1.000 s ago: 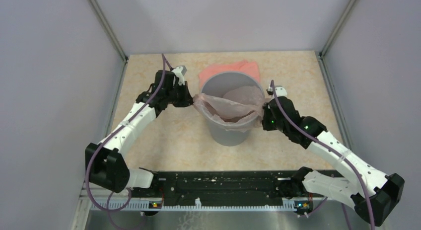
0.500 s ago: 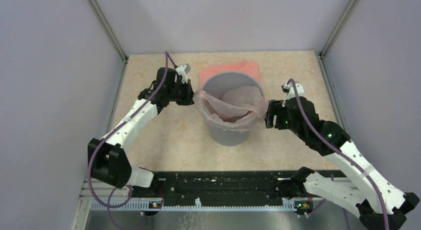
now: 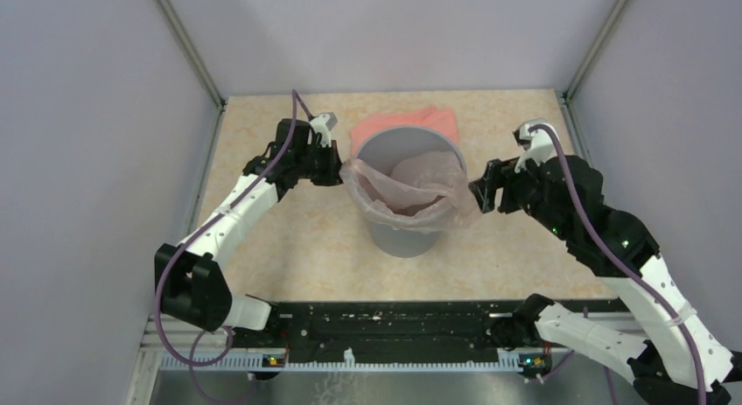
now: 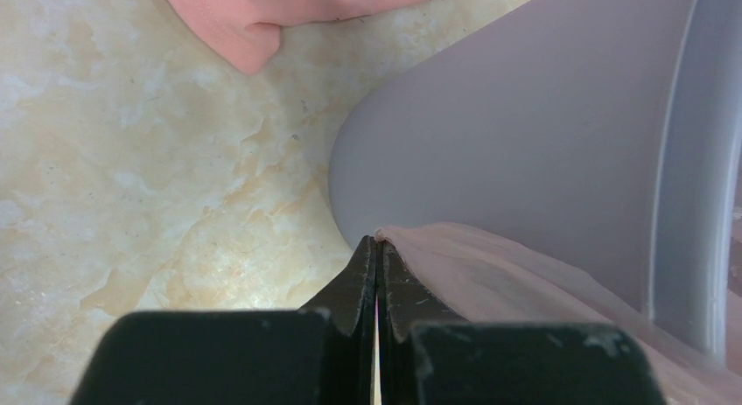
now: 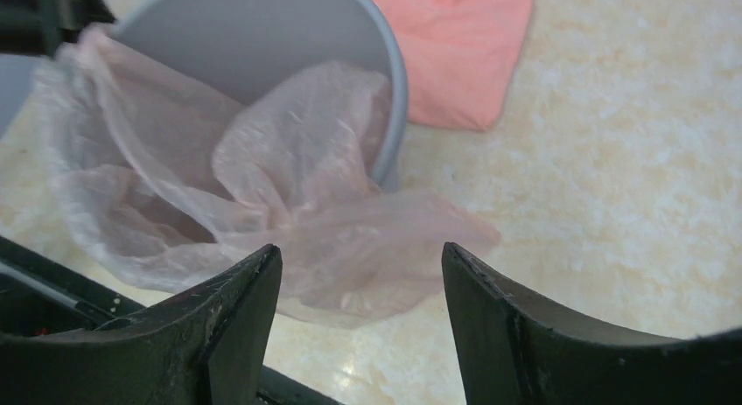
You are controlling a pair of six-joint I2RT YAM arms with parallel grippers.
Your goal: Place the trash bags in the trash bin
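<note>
My left jaws are pinched shut on the left edge of the trash bag, pinning it beside the rim of the trash bin at frame centre so the film spans the mouth. My right jaws gape empty just right of it, where film spills outside.

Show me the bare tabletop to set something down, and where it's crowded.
Free: the near strip of table between the bin and the arm bases, and the far-right corner, right of the sheet. Crowded: the bin's rim, with the bag draped over it, left gripper pinching it, right gripper open beside it.
</note>
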